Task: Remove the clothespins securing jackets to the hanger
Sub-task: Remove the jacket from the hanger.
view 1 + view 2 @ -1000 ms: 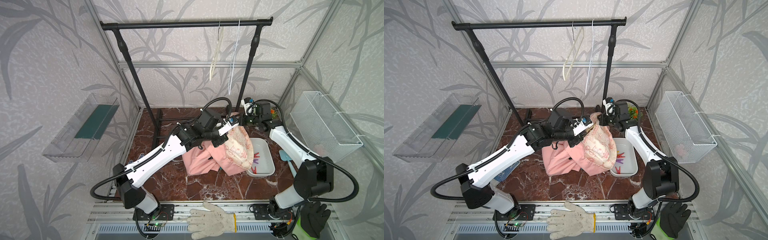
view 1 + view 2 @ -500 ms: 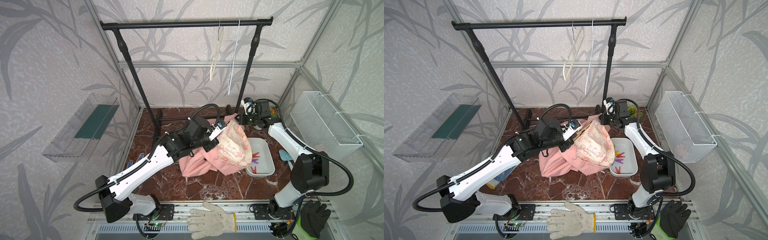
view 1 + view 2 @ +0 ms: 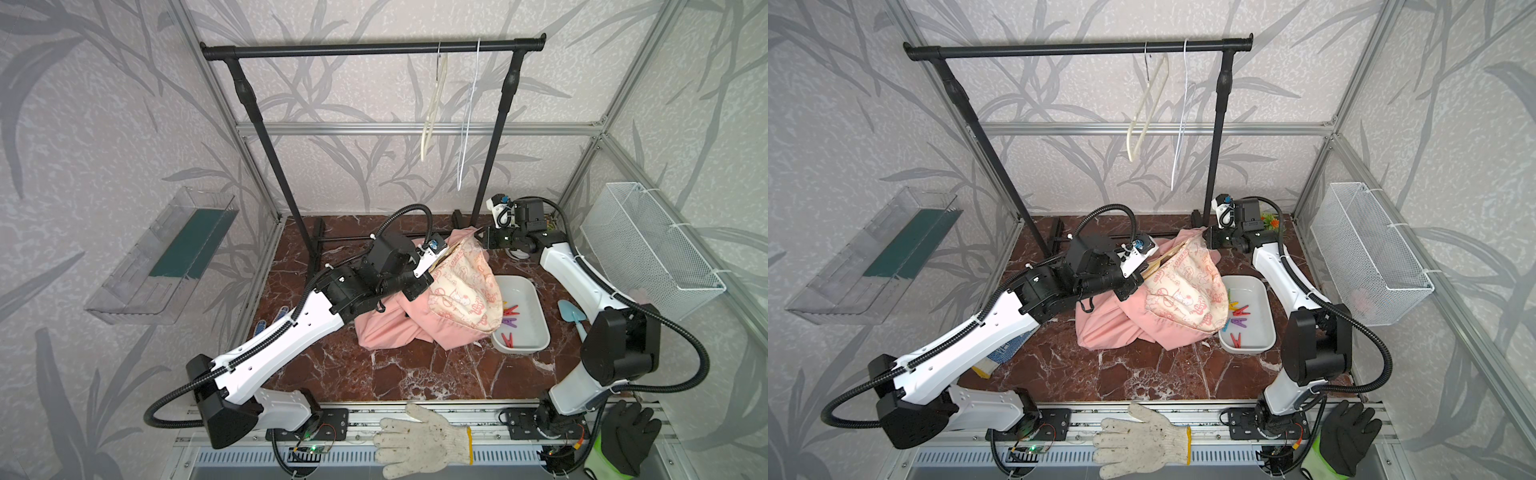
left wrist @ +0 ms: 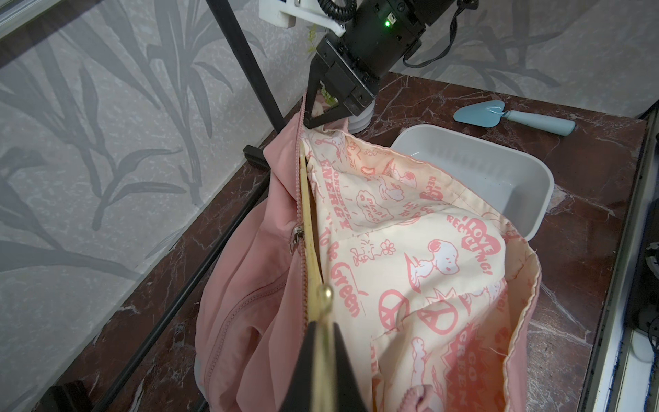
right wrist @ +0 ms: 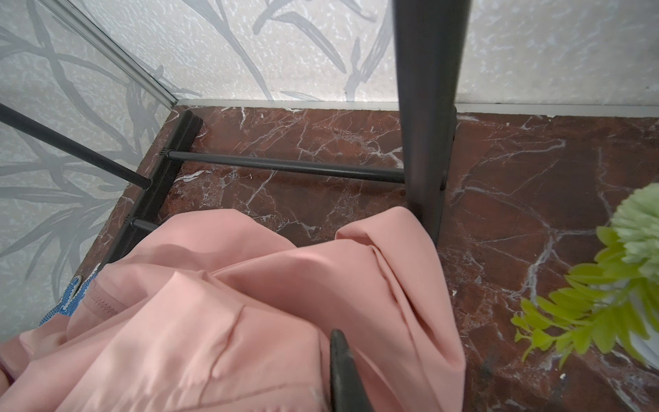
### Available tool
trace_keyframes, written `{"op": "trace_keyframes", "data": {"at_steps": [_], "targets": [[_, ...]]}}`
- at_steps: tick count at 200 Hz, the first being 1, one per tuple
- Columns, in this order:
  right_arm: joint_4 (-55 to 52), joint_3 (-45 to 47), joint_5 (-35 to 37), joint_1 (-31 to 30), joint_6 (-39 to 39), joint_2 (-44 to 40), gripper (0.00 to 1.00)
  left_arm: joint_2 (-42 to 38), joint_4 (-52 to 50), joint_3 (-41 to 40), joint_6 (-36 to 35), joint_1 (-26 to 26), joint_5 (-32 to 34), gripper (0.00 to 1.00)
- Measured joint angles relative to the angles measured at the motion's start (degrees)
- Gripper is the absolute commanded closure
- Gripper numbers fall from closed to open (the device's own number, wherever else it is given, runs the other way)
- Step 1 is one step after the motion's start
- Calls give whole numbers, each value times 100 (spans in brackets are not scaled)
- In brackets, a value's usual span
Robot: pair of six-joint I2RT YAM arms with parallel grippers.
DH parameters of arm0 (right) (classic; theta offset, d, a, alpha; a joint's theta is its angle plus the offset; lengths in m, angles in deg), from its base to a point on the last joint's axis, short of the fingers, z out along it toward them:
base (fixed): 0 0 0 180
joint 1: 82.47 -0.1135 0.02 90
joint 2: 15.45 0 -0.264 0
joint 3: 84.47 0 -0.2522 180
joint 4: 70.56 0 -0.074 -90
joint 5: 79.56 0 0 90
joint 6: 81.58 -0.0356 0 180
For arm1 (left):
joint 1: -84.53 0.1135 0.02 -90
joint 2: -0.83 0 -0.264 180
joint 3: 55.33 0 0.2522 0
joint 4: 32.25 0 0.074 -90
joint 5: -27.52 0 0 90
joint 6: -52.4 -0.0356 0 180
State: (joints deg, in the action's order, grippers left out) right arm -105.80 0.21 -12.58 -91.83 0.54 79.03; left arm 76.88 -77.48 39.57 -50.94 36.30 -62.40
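Both arms reach inward, left claw (image 4: 322,323) clenched on hanger (image 4: 309,228), right claw (image 4: 307,123) pinching pink jacket (image 4: 249,285).

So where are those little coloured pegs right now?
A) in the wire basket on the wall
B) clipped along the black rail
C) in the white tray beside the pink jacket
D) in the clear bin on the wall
C: the clothespins lie loose in the white tray, which sits right beside the heaped pink jacket.

Grey leaf-patterned walls (image 3: 374,174) enclose a red-brown marble floor (image 3: 415,374) and black clothes rack (image 3: 374,49).
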Motion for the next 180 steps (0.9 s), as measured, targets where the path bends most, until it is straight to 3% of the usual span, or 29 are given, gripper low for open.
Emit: {"op": "trace_keyframes", "data": {"at_steps": [50,96,146,161,180], "targets": [[-234,-278,122,-20,44,131,93,-74,37,0,50,66,-229,100],[-732,-1200,-280,15,85,1056,94,-376,203,-256,48,101,-452,100],[-678,-758,-256,15,39,1032,93,-741,415,-428,155,208,-424,100],[-584,-531,-256,4,-15,949,90,-817,588,-439,251,229,-420,100],[-485,-291,-197,-120,-61,802,78,-820,866,-457,409,229,-363,100]]}}
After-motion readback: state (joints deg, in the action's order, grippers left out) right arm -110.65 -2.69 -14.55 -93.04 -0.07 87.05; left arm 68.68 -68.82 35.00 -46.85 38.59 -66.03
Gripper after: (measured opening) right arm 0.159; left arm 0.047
